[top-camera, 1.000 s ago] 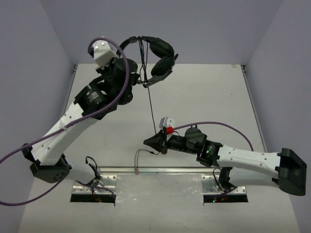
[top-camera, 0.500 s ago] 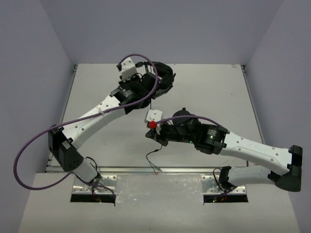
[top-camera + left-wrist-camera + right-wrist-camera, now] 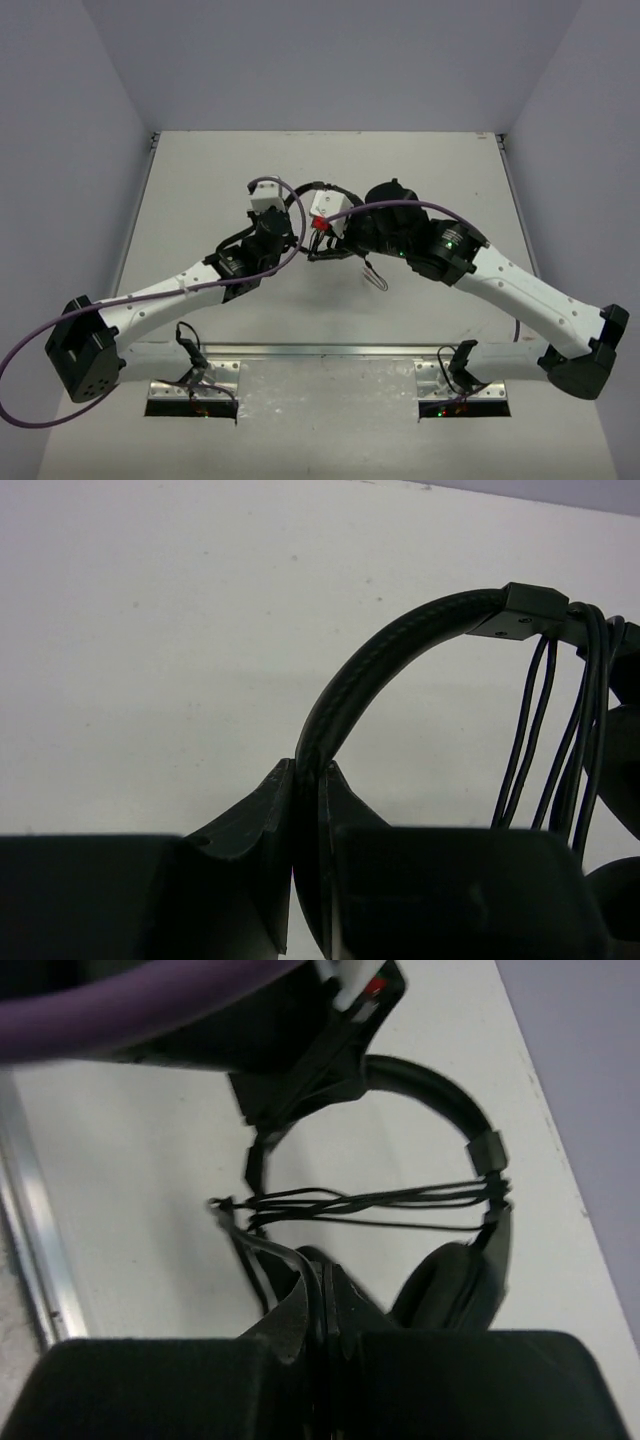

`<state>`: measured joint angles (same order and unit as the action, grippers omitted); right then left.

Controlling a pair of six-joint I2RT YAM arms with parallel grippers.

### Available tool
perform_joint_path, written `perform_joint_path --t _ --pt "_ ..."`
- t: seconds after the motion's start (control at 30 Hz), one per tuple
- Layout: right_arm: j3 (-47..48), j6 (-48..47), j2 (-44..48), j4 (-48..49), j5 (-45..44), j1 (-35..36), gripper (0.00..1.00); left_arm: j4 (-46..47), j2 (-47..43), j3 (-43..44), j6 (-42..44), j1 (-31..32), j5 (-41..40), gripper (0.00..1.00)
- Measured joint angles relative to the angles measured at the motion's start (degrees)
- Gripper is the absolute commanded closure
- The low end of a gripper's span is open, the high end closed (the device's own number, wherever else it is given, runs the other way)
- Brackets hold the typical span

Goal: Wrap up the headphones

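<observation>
The black headphones (image 3: 440, 1095) hang over the middle of the table. My left gripper (image 3: 308, 770) is shut on their curved headband (image 3: 400, 650), low on its side. Several turns of the thin black cord (image 3: 380, 1200) run across the headband's span, beside an ear cup (image 3: 450, 1285). My right gripper (image 3: 322, 1275) is shut on the cord just below those turns. In the top view both wrists crowd together and hide most of the headset. The cord's loose end (image 3: 374, 277) trails out below the right wrist.
Thick purple robot cables (image 3: 290, 250) loop over both wrists. A metal rail (image 3: 320, 352) runs along the table's near edge. Grey walls close in the left, right and back sides of the white table (image 3: 200, 180).
The left arm has brought the headphones from the back of the table down toward the middle. The right gripper has travelled up along the cord to meet them, and the hanging length is much shorter.
</observation>
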<state>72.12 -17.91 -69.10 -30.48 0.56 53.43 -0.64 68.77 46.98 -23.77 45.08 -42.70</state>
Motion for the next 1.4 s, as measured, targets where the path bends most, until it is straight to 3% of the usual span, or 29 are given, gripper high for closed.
perform_joint_path --t 0.23,0.5,0.87,1.1,1.4 --pt "2.97 -6.10 -8.17 1.90 -10.21 -6.19 0.99 4.24 -1.51 -4.52 7.85 4.31 8.83 1.00" --pt "2.25 -10.36 -11.30 5.70 -16.70 -12.20 0.99 2.40 -14.43 -8.35 4.39 4.72 12.09 1.00" --pt "-5.68 -4.09 -6.34 14.19 1.77 -17.46 0.95 -14.58 -24.59 -3.45 -0.68 4.63 13.55 1.00" --pt "-9.27 2.60 -4.87 20.83 9.18 -19.87 0.98 -26.27 -20.24 8.39 1.20 4.76 19.80 1.00" --pt "-15.65 9.60 -3.15 28.37 16.04 -20.87 0.95 -31.93 -20.37 12.44 1.25 4.83 20.35 1.00"
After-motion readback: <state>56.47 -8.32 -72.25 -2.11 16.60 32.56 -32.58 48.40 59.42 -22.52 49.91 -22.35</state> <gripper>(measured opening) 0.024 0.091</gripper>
